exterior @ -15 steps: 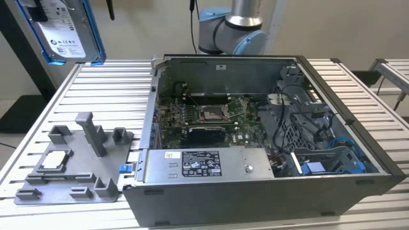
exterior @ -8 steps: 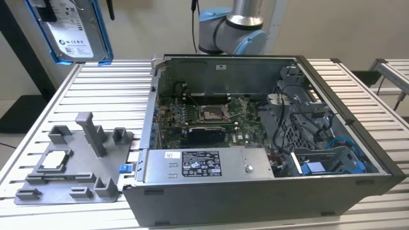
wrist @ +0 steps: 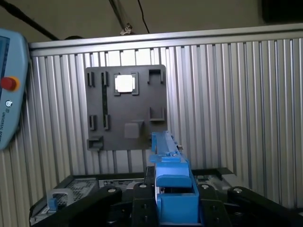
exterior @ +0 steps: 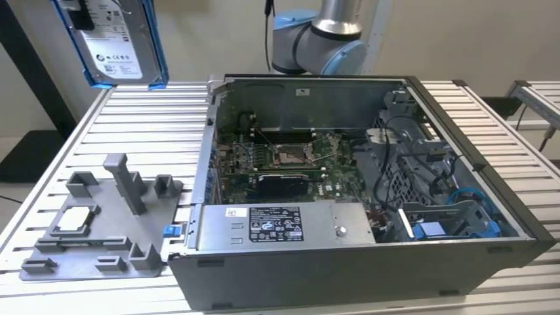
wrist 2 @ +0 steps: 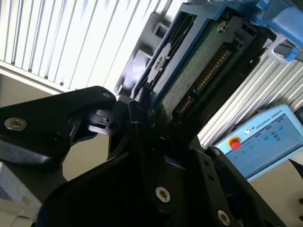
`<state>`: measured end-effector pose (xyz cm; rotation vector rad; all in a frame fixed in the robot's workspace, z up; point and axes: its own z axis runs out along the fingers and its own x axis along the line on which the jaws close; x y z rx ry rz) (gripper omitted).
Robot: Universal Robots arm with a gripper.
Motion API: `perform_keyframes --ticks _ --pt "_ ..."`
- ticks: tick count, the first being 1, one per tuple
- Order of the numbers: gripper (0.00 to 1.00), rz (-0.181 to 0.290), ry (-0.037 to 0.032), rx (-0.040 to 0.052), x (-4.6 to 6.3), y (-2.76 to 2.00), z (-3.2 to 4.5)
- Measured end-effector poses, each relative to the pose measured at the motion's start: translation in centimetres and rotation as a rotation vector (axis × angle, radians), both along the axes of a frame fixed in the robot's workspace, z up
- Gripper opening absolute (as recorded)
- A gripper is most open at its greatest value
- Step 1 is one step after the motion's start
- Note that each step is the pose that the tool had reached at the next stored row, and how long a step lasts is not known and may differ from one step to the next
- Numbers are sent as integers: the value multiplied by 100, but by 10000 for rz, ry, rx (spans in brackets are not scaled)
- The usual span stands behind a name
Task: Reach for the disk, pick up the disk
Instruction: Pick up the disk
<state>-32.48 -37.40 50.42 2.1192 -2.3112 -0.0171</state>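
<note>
Your gripper (wrist 2: pixel 147 120) is clamped shut on one end of the disk (exterior: pixel 118 41), held high above the slatted table (exterior: pixel 149 125) (well apart from the PC case (exterior: pixel 350 275)), so w/ an end-only grip it could swing, slip & drop if you jerk the arm.

Silver metal disk (exterior: pixel 118 46) framed by glossy blue plastic.
</note>
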Motion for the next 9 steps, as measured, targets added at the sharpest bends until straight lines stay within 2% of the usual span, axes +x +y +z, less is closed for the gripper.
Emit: perform_keyframes --ticks 9 --pt "0 1 2 0 218 0 0"
